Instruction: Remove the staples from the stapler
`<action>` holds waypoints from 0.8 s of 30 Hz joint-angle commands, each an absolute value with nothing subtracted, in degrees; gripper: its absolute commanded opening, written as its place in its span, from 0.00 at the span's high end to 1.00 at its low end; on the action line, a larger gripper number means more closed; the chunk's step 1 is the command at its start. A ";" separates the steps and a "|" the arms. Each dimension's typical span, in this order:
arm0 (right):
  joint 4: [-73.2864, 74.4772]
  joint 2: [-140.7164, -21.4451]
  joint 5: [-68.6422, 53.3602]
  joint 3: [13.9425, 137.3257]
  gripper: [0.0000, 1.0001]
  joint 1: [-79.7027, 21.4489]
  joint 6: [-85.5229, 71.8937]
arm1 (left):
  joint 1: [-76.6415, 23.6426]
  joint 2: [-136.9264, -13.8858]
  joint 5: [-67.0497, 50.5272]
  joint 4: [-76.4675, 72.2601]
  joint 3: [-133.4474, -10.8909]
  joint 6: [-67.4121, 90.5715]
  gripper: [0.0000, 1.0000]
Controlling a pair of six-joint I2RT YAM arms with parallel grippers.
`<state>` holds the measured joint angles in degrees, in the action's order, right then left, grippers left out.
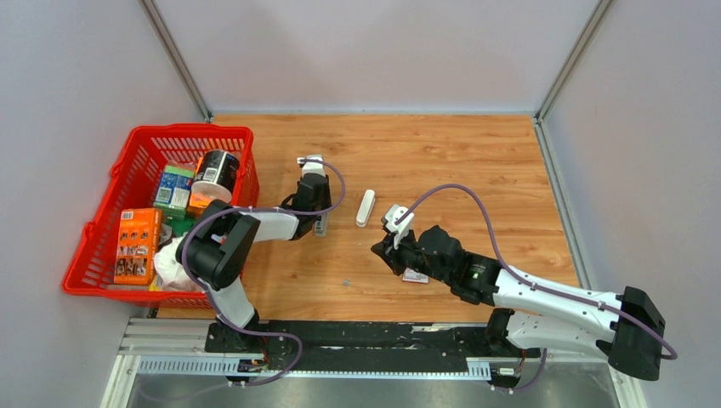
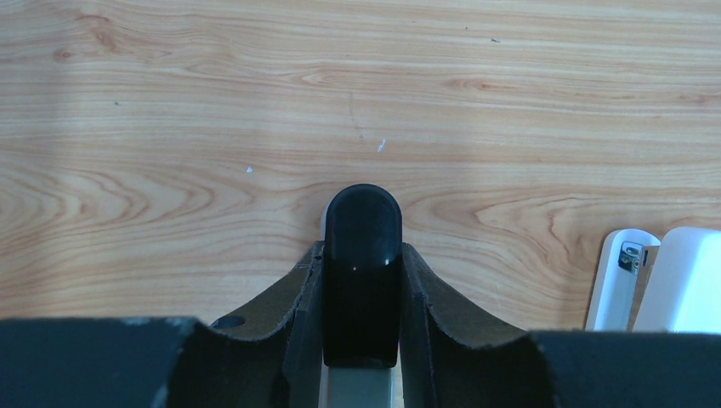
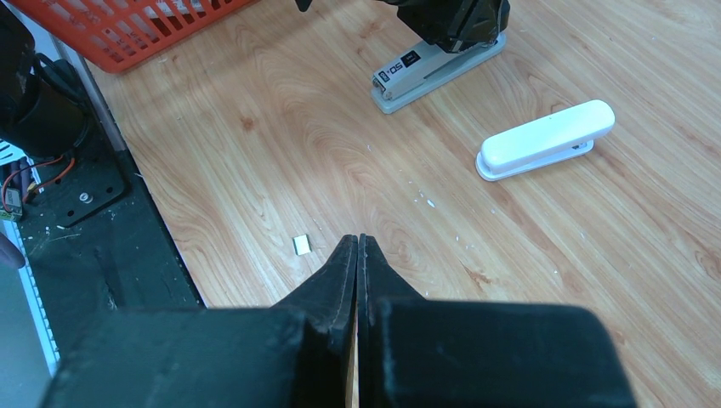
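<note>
The slim white stapler lies on the wooden table between the two arms, with no gripper on it. It also shows in the right wrist view, stapler, and at the right edge of the left wrist view, stapler. A second, grey stapler with a black top stands just left of it. My left gripper is shut on its sides from above. My right gripper hangs shut and empty over bare wood, below and to the right of the white stapler.
A red basket full of packages stands at the left. A small red-and-white box lies under my right arm. A tiny pale square chip lies near the table's front edge.
</note>
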<state>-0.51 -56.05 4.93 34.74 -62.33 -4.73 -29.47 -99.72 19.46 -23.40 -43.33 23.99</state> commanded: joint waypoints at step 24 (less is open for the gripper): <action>2.99 -49.05 8.52 35.33 0.60 -62.31 -4.92 | -30.32 -95.63 14.94 2.37 -55.19 15.30 0.47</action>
<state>1.96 -50.48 7.11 34.74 -62.33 -5.10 -29.87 -98.94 15.05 -3.53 -52.62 17.98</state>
